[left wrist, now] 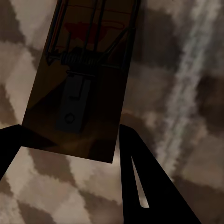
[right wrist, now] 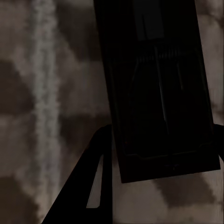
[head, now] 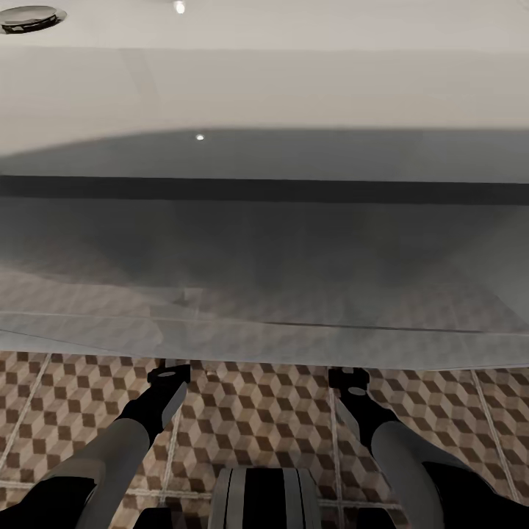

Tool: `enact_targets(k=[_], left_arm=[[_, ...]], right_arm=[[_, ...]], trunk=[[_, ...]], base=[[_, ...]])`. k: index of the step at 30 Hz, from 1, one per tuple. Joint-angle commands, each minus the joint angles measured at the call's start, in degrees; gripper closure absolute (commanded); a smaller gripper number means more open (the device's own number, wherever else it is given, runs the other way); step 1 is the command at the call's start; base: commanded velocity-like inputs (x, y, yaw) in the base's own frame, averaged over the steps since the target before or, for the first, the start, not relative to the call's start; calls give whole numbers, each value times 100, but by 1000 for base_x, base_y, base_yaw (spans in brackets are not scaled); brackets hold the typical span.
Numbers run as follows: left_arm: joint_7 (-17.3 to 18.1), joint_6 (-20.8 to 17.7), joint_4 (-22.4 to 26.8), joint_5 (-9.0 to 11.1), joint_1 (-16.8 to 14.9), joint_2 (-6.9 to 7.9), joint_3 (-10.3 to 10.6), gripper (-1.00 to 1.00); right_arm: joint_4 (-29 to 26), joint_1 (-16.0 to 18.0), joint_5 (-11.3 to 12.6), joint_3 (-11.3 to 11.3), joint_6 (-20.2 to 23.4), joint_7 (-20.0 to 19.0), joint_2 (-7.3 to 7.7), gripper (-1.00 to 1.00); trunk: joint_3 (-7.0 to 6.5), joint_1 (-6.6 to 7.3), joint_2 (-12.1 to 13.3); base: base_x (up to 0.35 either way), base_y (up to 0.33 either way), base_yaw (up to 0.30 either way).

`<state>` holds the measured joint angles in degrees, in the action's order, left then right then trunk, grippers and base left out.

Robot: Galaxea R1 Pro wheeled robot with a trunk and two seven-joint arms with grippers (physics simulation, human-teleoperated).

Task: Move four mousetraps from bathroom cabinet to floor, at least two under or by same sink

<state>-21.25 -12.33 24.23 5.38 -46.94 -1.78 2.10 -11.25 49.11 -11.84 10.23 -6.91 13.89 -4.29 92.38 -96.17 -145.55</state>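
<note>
A dark brown mousetrap (left wrist: 79, 84) with a coiled spring and metal bar sits between the fingers of my left gripper (left wrist: 70, 135), just above the cube-patterned bathroom floor (head: 250, 411). Another mousetrap (right wrist: 158, 93), in deep shadow, is gripped the same way by my right gripper (right wrist: 163, 135). In the head view the left gripper (head: 167, 373) and right gripper (head: 347, 378) reach forward to the bottom edge of the white sink vanity (head: 264, 95); their fingertips and the traps are hidden there. The cabinet is in view.
The vanity's glossy front panel (head: 264, 257) reflects the tiles and spans the whole width ahead. A round drain (head: 29, 16) shows on its top at far left. My base (head: 264, 499) stands on the tiles between the arms. Pale grout lines (right wrist: 44, 93) cross the floor.
</note>
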Motion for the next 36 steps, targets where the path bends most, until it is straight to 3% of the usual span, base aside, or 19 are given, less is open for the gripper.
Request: enact_targets(k=[1, 11, 23, 28, 36], left_arm=[[-28, -33, 11, 51, 0, 2, 27, 100], [-30, -33, 11, 51, 0, -1, 27, 100], [-28, -33, 11, 51, 0, -3, 30, 100], [-28, -33, 11, 51, 0, -1, 35, 100], [-28, -33, 11, 51, 0, -5, 36, 100]], right_arm=[[10, 12, -48, 49, -19, 9, -4, 100], [75, 43, -52, 43, -13, -35, -2, 100], [112, 43, -47, 56, 43, -480, 17, 100], [113, 46, -33, 69, 216, -695, 89, 100], [108, 45, 214, 120, 293, -768, 141, 100]], trunk=[[3, 1, -1], [3, 1, -1], [3, 1, -1], [3, 1, -1], [3, 1, -1]], base=[[0, 0, 0], [0, 0, 0], [0, 0, 0], [0, 0, 0], [0, 0, 0]])
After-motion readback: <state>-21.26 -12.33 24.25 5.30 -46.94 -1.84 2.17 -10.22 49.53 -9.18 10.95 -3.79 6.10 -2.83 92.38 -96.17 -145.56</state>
